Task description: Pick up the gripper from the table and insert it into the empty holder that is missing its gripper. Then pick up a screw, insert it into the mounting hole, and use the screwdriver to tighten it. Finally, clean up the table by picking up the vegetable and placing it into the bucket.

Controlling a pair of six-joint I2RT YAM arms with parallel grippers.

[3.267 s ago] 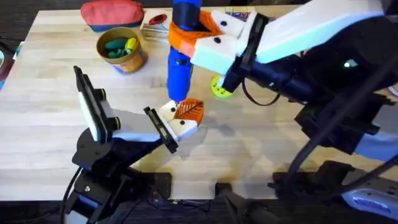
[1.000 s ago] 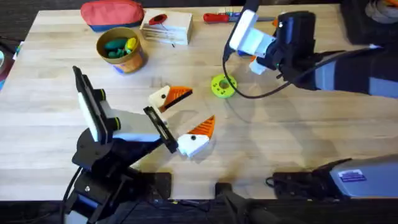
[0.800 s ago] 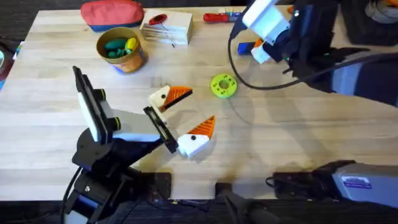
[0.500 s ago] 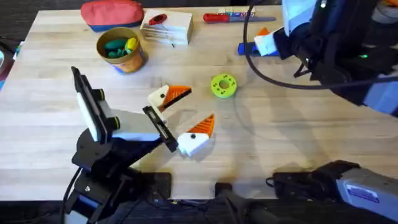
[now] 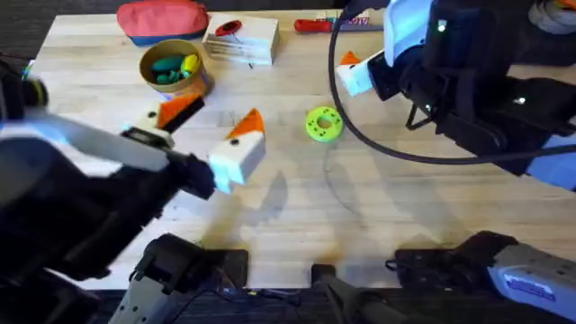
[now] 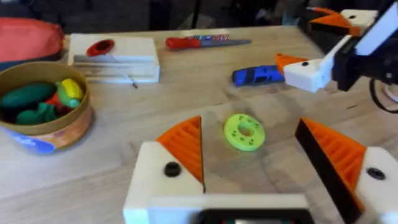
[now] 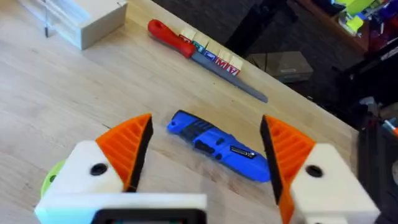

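The blue powered screwdriver (image 7: 217,145) lies flat on the bench (image 7: 56,87), between and just beyond the spread orange-padded fingers of the right tool (image 7: 205,155), which is released and grasps nothing. Past the screwdriver, farther from this tool, lies a red-handled tool with a long flat blade, and off to one side a pale wooden block (image 7: 81,18).

The left tool (image 6: 261,168) is also released — its two white fingers with orange ribbed pads stand wide apart above the bench. Just ahead of it, between the fingers, lies the green-and-yellow ring (image 6: 244,132). Farther ahead the same blue screwdriver (image 6: 258,75) lies beside a finger of the right tool (image 6: 308,71).

From overhead, the left tool (image 5: 211,135) hovers near the middle of the bench (image 5: 378,225); beyond it sits the yellow-orange bucket (image 5: 174,72), holding green and yellow vegetable pieces (image 6: 37,99) — and past the bucket a red zip pouch (image 5: 162,20).
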